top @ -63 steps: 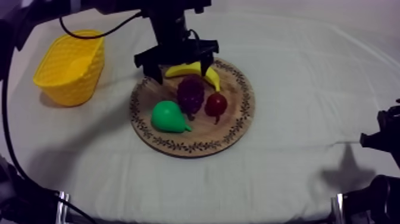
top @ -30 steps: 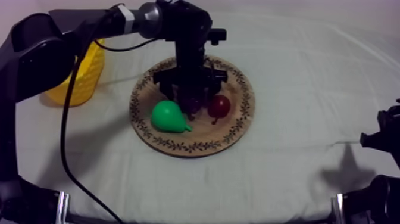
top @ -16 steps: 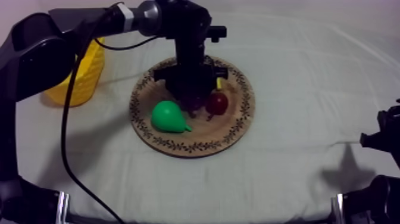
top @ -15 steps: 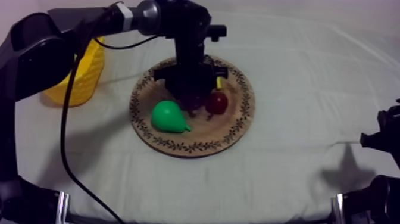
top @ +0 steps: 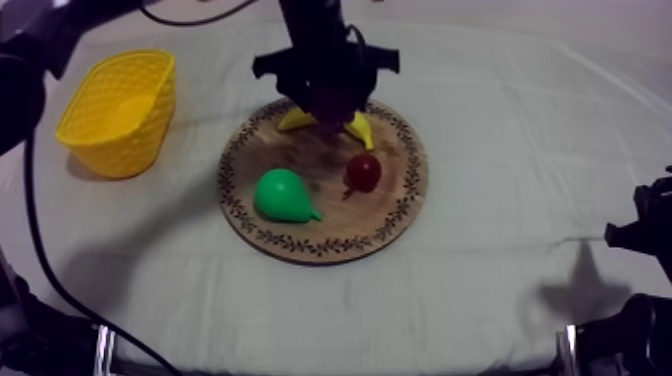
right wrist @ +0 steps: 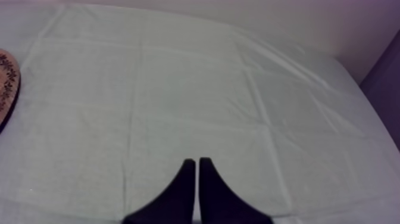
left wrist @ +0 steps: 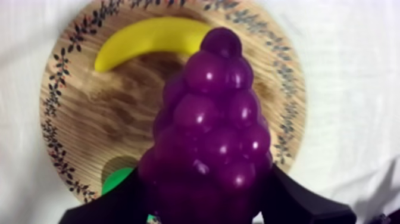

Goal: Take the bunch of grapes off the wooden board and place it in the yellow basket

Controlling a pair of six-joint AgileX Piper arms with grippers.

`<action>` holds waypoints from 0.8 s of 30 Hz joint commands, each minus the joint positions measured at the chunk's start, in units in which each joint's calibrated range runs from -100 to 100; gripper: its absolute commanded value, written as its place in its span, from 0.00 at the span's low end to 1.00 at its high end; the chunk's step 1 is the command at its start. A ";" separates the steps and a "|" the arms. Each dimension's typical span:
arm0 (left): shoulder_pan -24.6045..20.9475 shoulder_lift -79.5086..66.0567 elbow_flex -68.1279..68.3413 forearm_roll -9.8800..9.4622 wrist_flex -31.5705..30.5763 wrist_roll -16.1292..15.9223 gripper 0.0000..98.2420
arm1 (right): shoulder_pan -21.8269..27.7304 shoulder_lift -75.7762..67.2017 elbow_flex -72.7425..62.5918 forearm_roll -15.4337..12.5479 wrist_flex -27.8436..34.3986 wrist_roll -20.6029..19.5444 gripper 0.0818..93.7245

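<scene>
Grapes clamped in my left gripper over board; fast swing left to basket could shake them loose.

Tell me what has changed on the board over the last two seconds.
The left gripper came down over the bunch of grapes, shut on it and lifted it off the wooden board; it now hangs above the board's far side, near the banana. The pear, small red fruit, banana and yellow basket lie as before, and the right gripper stays shut at rest.
</scene>
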 commanded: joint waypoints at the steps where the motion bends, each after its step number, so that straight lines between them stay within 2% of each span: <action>1: -0.01 -2.47 -0.30 -0.33 0.56 -0.35 0.43 | 0.00 -0.02 -0.05 -0.01 -0.03 0.00 0.00; 13: -3.58 -11.90 2.31 -2.24 2.04 -2.96 0.43 | 0.00 -0.02 -0.05 -0.01 -0.03 0.00 0.00; 24: -13.48 -15.91 8.55 -4.19 0.44 -7.54 0.44 | 0.00 -0.02 -0.05 -0.01 -0.03 0.00 0.00</action>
